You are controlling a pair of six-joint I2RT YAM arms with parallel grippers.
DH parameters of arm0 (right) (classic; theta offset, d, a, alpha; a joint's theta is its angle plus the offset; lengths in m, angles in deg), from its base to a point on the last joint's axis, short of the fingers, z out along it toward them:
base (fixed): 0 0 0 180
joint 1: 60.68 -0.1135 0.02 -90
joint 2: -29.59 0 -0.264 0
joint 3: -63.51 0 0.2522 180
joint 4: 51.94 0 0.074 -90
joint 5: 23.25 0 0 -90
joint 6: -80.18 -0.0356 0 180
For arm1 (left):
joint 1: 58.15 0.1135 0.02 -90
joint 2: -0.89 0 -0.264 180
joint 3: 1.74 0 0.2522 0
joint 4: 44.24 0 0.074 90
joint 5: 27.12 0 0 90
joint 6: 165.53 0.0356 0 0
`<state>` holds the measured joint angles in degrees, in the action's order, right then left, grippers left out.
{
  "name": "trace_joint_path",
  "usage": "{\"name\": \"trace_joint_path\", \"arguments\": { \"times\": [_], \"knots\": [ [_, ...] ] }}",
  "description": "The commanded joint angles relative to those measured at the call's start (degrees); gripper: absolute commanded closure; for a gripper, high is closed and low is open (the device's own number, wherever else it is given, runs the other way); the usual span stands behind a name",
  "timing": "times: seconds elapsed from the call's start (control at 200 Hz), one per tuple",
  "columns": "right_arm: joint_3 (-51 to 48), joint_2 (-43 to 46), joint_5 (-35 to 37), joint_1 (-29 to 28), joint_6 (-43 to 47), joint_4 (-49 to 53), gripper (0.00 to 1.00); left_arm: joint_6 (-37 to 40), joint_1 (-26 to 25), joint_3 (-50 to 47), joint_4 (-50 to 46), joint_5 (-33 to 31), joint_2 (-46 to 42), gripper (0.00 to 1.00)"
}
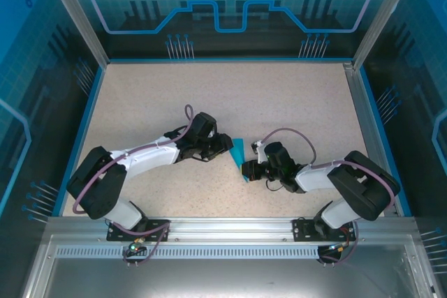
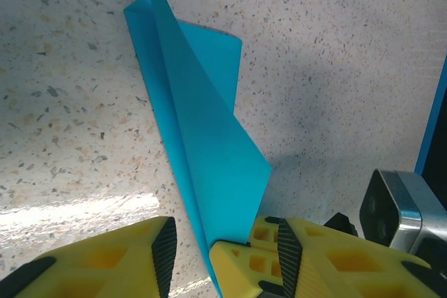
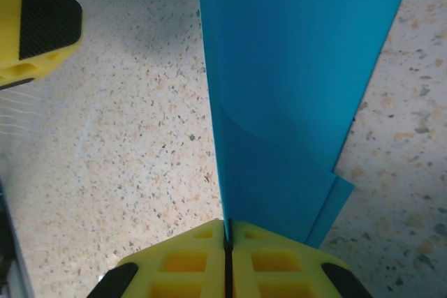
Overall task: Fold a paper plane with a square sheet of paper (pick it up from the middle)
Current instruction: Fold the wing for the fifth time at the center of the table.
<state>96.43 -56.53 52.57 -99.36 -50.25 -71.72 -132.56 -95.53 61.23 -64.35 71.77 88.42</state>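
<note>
Stage: we judge the fold roughly midway. The sheet of paper (image 2: 209,151) is no flat square now but a long tapering piece of at least two layers, one corner coming to a point.
Left to do: we see no finished dart. The upper layer bows up off the lower one and its creases look soft, so the wing folds and a firm pressing remain, by our reading.
Right fingers (image 3: 188,263): clenched together on one end of the paper, which rises out of the seam between them.
Left fingers (image 2: 133,259): parted. The paper's other end runs between them, with bare surface showing between one pad and the sheet, so we call them released.
Location: the paper sits near the middle of the bench (image 1: 154,102), a little toward its near edge, bridging the two arms.
Bench: pale speckled stone-look top, matte, edged in blue, with a grey metal rail (image 1: 223,228) along the near edge carrying both bases.
Room: an enclosure of translucent blue panels (image 1: 230,5) printed with circuit and gear lines, framed by slanting metal posts (image 1: 73,12).
</note>
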Motion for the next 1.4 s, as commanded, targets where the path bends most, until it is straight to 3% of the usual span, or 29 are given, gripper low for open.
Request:
{"name": "trace_joint_path", "arguments": {
  "times": [0.0,0.69,1.395],
  "knots": [
    [-0.8,-1.5,-4.3,1.8,-2.8,-4.9,0.91,0.8,-0.5,-0.7,1.5,1.5,1.2,0.54],
    [-1.7,-12.2,-13.4,8.3,-14.4,-16.5,0.9,2.7,-0.6,0.1,6.8,6.7,5.9,0.56],
    [-0.4,-15.3,-11.8,10.0,-18.8,-7.8,0.89,2.6,-0.7,2.5,16.5,12.5,12.7,0.56]
  ]
}}
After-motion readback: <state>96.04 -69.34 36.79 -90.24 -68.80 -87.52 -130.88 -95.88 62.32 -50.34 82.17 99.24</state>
